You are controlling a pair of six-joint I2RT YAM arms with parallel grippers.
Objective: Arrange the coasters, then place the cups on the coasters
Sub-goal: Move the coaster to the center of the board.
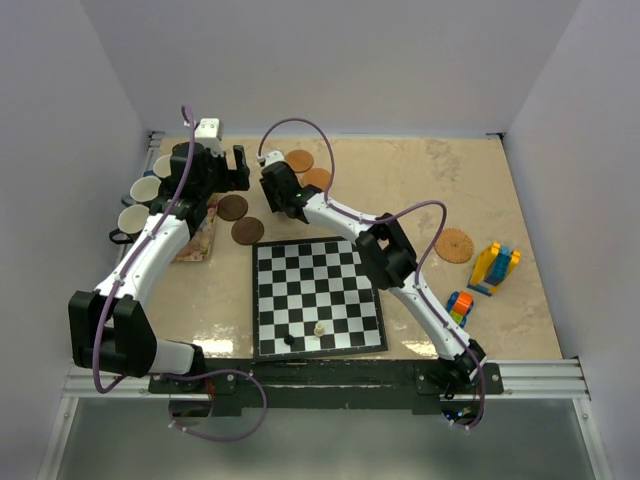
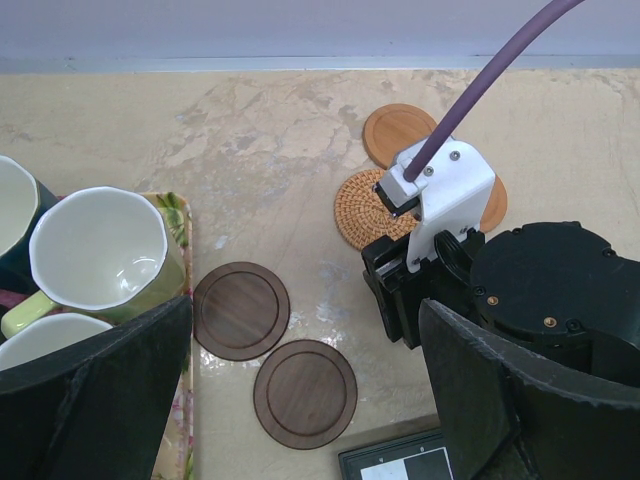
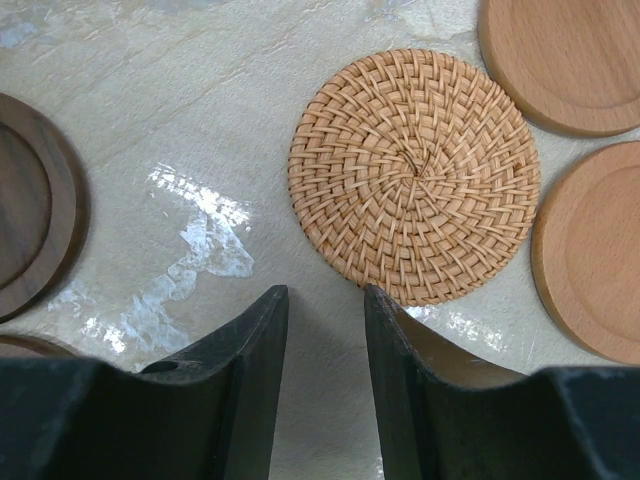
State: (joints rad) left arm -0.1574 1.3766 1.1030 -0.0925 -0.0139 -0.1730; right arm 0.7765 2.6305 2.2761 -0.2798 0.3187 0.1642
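Observation:
Two dark brown coasters (image 2: 241, 310) (image 2: 305, 393) lie side by side under my open left gripper (image 2: 305, 335), which hangs above them with nothing in it. A woven coaster (image 3: 415, 175) lies just beyond my right gripper (image 3: 322, 300). That gripper is partly closed and empty, low over the table, its right fingertip (image 3: 372, 296) by the woven rim. Two tan coasters (image 3: 565, 60) (image 3: 595, 250) lie to its right. Another woven coaster (image 1: 454, 245) sits far right. A pale green cup (image 2: 100, 255) and a dark blue cup (image 2: 12, 215) stand on the left.
A floral cloth mat (image 1: 195, 243) lies under the cups at the left. The chessboard (image 1: 318, 297) with two pieces fills the near middle. Coloured toy blocks (image 1: 495, 268) (image 1: 460, 307) sit at the right. The two arms are close together at the back left.

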